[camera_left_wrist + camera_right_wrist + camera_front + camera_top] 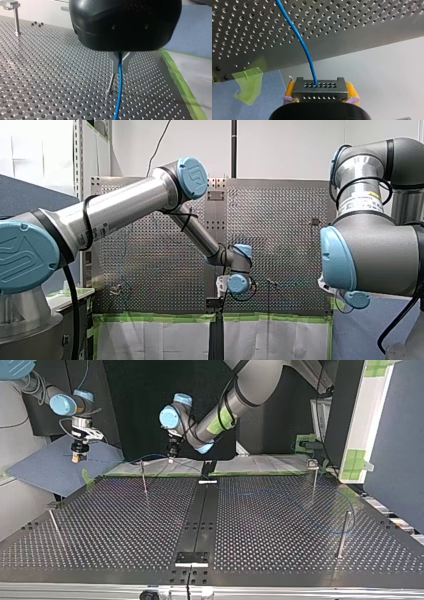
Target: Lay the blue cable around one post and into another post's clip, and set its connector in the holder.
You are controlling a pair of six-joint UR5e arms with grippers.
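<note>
My left gripper (120,70) pinches the blue cable (118,100); my right gripper (321,94) clamps its connector (320,86). Guide it gently around the post (111,83).

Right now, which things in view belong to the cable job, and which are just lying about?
Job: blue cable, connector, left gripper, right gripper, clip-topped post, plain post. I cannot pick out the holder.
Lying about: green tape, blue cloth.

4 thin posts (144,479) stand on the perforated table (280,535). A blue cable (152,455) (faint from here) shows beside the left gripper (172,453) at the far edge; the right gripper (76,456) hangs over blue cloth (47,474).
</note>
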